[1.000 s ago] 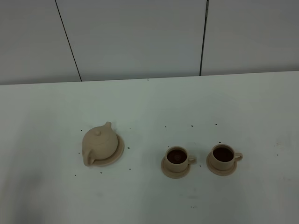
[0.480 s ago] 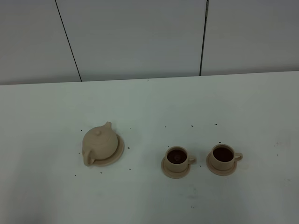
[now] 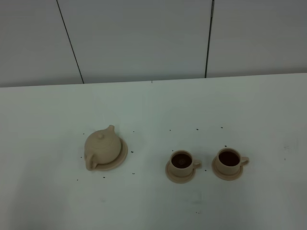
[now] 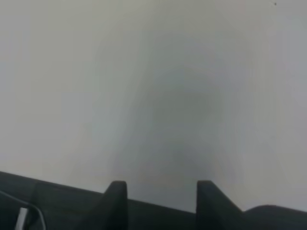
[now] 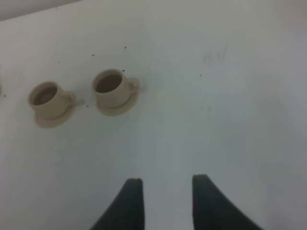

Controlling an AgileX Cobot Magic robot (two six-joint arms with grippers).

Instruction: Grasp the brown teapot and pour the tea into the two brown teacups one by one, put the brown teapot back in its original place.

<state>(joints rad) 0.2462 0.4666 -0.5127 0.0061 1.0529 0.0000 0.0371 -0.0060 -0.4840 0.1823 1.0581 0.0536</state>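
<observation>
The brown teapot (image 3: 102, 146) sits upright on its wide saucer (image 3: 122, 156), lid on, toward the left side of the white bench (image 3: 153, 105), well in from every edge. The two brown teacups stand side by side toward the right side, each on its own small saucer: the left cup (image 3: 182, 161) and the right cup (image 3: 229, 160), handles pointing right. Both hold dark tea (image 3: 229, 158). Small dark specks lie scattered on the bench around the set.

The left gripper (image 4: 160, 191) is over bare bench, jaws parted, holding nothing. The right gripper (image 5: 165, 189) is likewise parted and empty, well apart from the cups.
</observation>
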